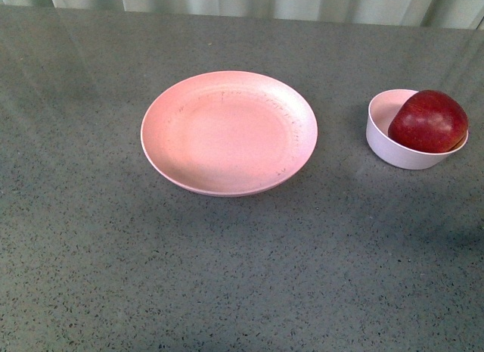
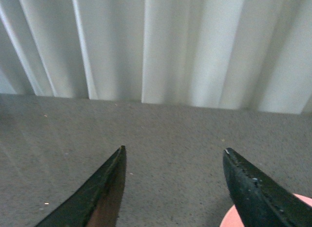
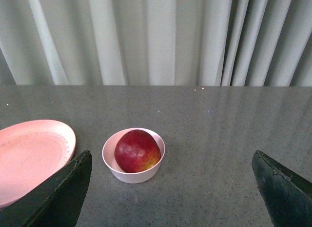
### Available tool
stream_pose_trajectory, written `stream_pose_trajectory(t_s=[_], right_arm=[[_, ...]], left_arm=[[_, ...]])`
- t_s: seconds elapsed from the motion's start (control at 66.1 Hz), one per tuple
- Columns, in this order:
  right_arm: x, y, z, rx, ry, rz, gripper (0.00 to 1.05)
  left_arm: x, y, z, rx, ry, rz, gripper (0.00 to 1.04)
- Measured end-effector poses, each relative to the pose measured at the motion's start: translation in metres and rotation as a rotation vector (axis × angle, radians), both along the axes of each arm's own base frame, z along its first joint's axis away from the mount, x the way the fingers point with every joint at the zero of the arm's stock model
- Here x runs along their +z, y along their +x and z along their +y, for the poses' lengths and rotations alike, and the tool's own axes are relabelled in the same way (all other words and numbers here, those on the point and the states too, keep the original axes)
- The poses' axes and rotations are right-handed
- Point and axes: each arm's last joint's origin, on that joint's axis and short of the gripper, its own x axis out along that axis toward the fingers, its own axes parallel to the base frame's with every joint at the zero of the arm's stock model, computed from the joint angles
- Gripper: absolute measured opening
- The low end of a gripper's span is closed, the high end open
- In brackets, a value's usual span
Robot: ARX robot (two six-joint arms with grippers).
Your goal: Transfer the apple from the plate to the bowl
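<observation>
Apple (image 1: 428, 122) sits in the bowl (image 1: 387, 140), plate (image 1: 227, 132) bare. Firm, smooth, probably slippery: grip its widest sides. Left tool (image 2: 173, 188) and right tool (image 3: 170, 188) gape, empty.

Grey speckled worktop (image 1: 227, 276) with a faint sheen, pale streaks of reflected light across it, white pleated curtain (image 3: 156, 36) hanging along the far edge, soft even daylight
</observation>
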Motion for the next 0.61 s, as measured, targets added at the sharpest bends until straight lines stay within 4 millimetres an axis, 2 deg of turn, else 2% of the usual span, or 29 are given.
stream_pose_trajectory(t_s=[0.121, 0.182, 0.287, 0.439, 0.605], right_arm=[[0.000, 0.000, 0.000, 0.001, 0.000, 0.000, 0.96], [0.000, 0.000, 0.000, 0.001, 0.000, 0.000, 0.96], [0.000, 0.000, 0.000, 0.001, 0.000, 0.000, 0.96], [0.000, 0.000, 0.000, 0.000, 0.000, 0.000, 0.96], [0.000, 0.000, 0.000, 0.001, 0.000, 0.000, 0.96]], left_arm=[[0.004, -0.029, 0.020, -0.002, 0.000, -0.032, 0.35], [-0.002, -0.045, 0.031, 0.002, 0.006, -0.015, 0.20], [-0.007, -0.064, 0.041, -0.001, 0.010, -0.004, 0.03], [-0.016, -0.090, 0.053, -0.004, 0.012, -0.004, 0.02], [-0.015, -0.113, 0.062, 0.002, 0.011, -0.010, 0.02]])
